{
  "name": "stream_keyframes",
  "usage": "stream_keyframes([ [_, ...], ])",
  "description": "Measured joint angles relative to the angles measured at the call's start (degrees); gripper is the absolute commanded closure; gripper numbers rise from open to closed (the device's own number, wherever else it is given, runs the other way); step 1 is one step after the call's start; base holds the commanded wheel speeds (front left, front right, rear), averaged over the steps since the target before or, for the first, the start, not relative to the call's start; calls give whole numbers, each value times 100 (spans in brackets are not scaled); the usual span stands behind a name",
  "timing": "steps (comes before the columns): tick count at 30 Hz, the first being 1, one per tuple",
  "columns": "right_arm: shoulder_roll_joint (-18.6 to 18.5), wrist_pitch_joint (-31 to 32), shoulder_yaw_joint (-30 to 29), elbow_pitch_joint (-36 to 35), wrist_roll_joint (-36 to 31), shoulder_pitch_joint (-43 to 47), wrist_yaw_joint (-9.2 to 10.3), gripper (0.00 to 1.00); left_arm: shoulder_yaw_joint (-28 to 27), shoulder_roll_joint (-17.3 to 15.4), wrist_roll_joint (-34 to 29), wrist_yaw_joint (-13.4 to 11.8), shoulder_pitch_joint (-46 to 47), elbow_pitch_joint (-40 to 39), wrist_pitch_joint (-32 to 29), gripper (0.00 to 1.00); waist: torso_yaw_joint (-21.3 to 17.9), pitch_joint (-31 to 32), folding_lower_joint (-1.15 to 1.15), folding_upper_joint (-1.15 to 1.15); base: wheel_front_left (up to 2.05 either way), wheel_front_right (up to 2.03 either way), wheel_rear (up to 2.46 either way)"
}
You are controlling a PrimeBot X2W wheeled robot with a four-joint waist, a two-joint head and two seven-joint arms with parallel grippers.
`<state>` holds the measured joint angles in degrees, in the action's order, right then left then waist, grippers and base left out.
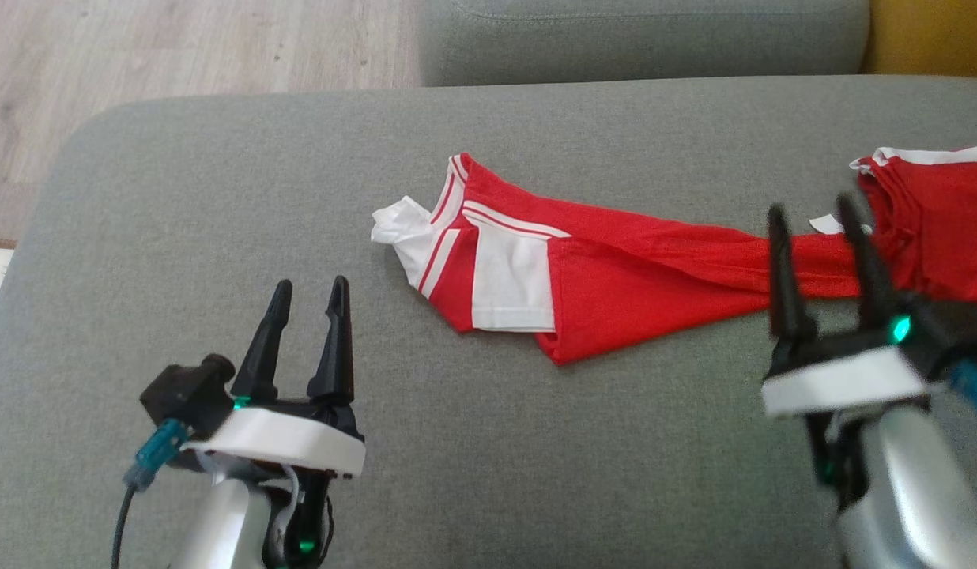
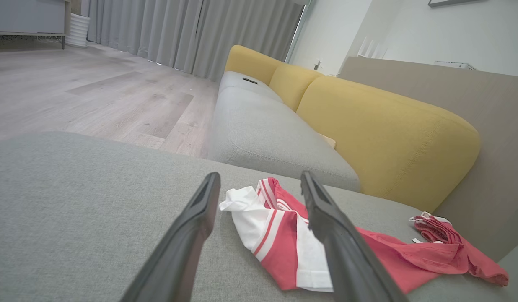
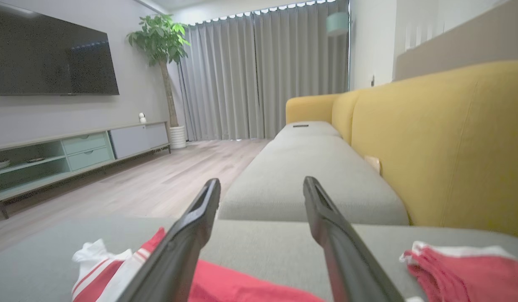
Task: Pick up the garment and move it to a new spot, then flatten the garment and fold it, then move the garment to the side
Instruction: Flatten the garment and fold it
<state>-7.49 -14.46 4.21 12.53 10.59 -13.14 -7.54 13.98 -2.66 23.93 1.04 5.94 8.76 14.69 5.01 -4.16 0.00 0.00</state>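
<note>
One end of the garment is cut off at the head view's right edge; it lies on a cushion. Spread, the left gripper stands well apart; the right gripper, also spread, hangs empty over its twisted middle. Left wrist view: garment just ahead, yellow sofa behind. Right wrist view: garment blurred beneath the fingers.

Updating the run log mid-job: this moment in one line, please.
garment: unfolded, bunched lengthwise on cushion | left tool: open, empty, clear of garment | right tool: open, empty, over garment's narrow middle
</note>
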Motion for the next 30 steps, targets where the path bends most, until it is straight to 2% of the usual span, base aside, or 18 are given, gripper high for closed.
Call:
stream_keyframes([
  [6, 312, -9, -27, -58, -67, 800, 0, 0, 13, -2, -25, -2, -148, -25, 0, 0, 56, 4, 0, 0, 0, 0, 0],
  [13, 310, -16, 120, 167, -177, 631, 0, 0, 60, -2, -23, -2, -160, -21, 0, 0, 179, -146, 0, 0, 0, 0, 0],
  [22, -257, 537, 904, 1020, -309, -430, 0, 0, 263, -3, -7, -1, 32, 60, 0, 0, 466, -467, 0, 0, 0, 0, 0],
  [30, -824, 1049, 1887, 2184, 290, -1350, 0, 0, 489, 0, 114, -11, 189, 92, -1, 0, 933, -729, 0, 0, 0, 0, 0],
])
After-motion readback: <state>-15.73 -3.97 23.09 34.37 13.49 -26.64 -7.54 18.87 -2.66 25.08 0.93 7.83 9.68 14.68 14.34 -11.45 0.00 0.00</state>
